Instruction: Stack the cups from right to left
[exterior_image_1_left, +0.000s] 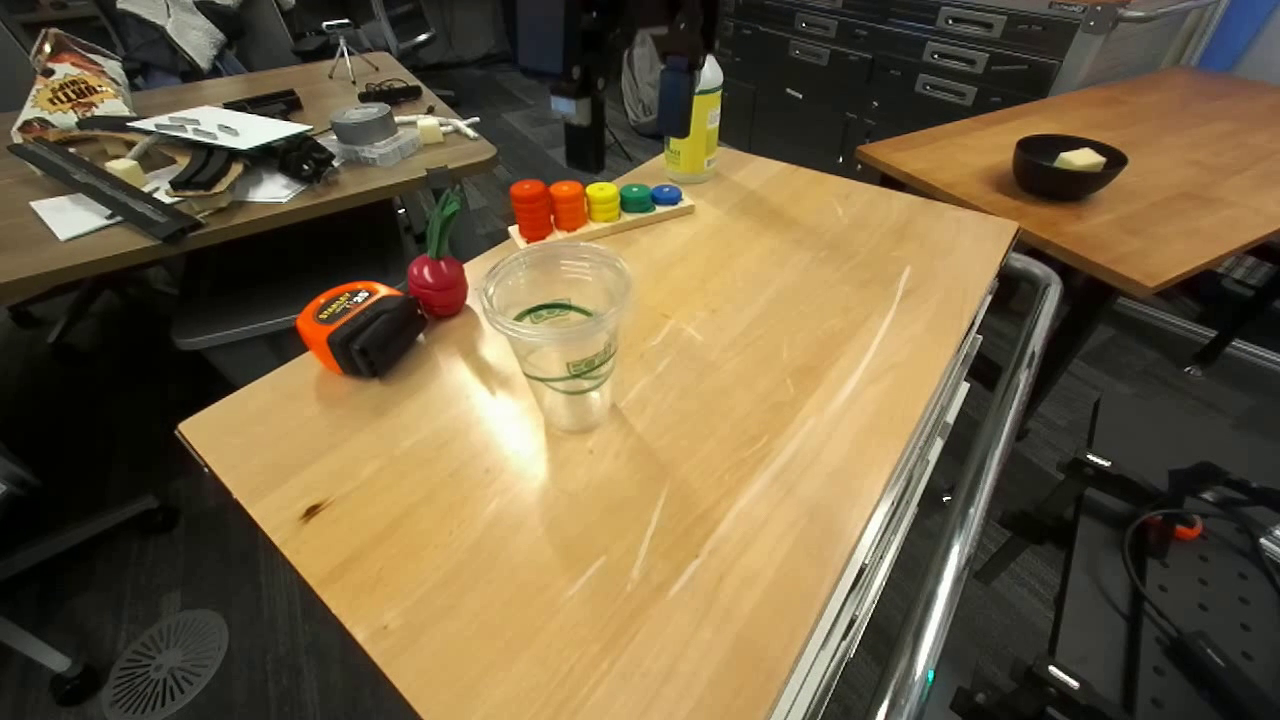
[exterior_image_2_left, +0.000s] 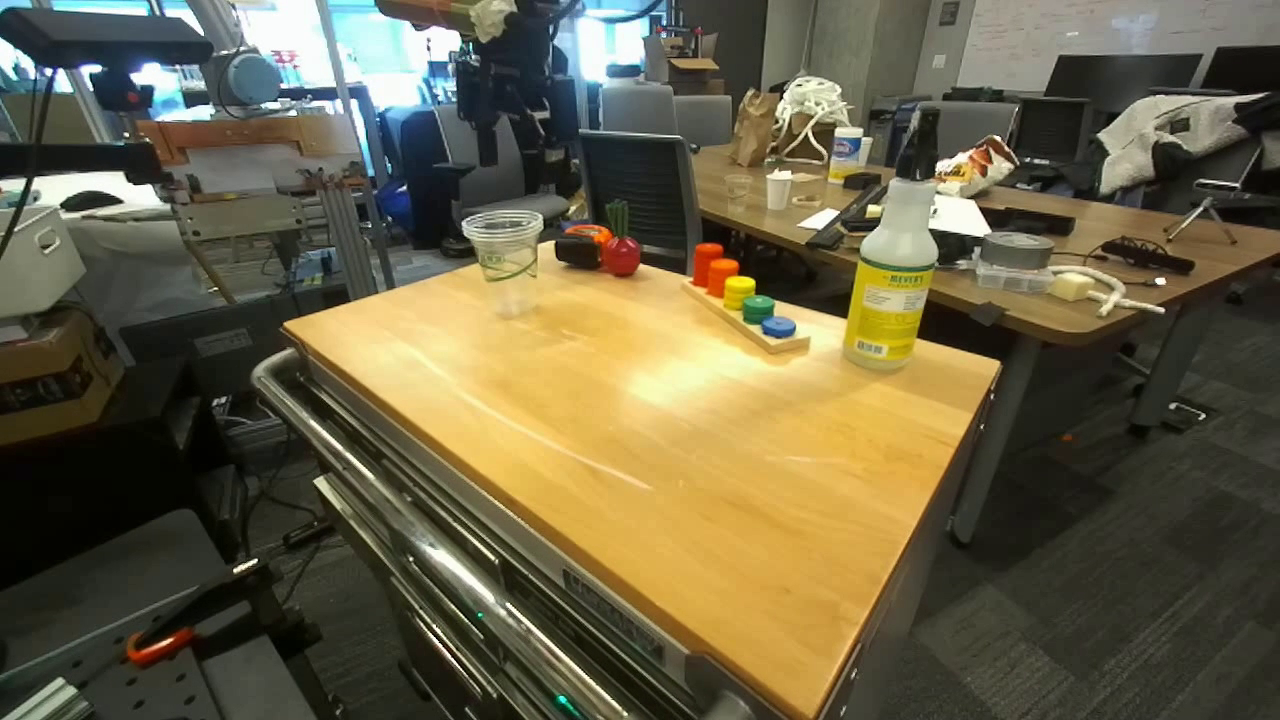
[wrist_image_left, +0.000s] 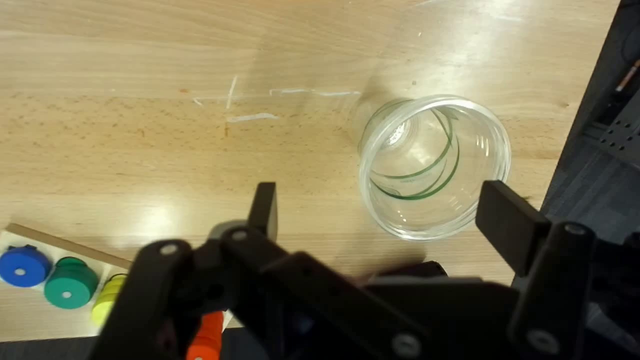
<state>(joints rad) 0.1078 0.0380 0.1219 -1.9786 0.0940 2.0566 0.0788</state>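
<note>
The clear plastic cups (exterior_image_1_left: 575, 345) stand upright on the wooden table as one nested stack, with close-set rims and green printed bands. The stack also shows in an exterior view (exterior_image_2_left: 505, 270) near the table's far left corner, and in the wrist view (wrist_image_left: 425, 165) right of the middle. How many cups are nested I cannot tell exactly. No separate cup shows on this table. My gripper (exterior_image_1_left: 631, 130) is open and empty, raised high above the table and apart from the cups. In the wrist view the fingers (wrist_image_left: 377, 200) are wide apart, with the stack's rim beyond them.
An orange and black tape measure (exterior_image_1_left: 360, 328) and a red radish toy (exterior_image_1_left: 438, 285) stand beside the cups. A peg board with coloured discs (exterior_image_1_left: 610, 228) and a yellow-labelled spray bottle (exterior_image_2_left: 885, 300) stand along the same side. A metal rail (exterior_image_1_left: 980, 480) runs along the opposite edge.
</note>
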